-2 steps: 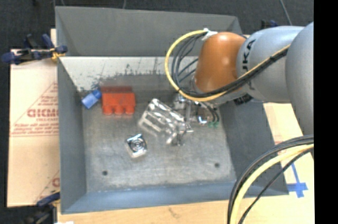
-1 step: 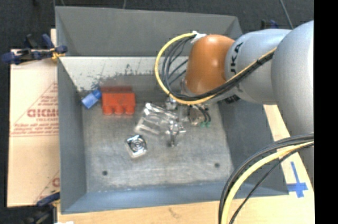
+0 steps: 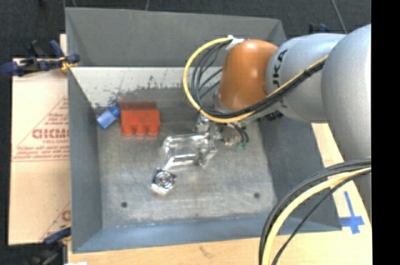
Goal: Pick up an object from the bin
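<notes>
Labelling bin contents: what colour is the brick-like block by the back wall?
The block is orange-red, clearest in the camera view.

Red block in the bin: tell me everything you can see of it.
The red block looks like solid, matte plastic. It is a squat rectangular brick whose near edge is scalloped into rounded lobes. It lies flat in the far-left part of the bin, close to the back wall, long side along that wall. A small blue piece sits at its left end, touching or nearly so. Nothing rests on top. The gripper is off to its right, clear of it.
</notes>
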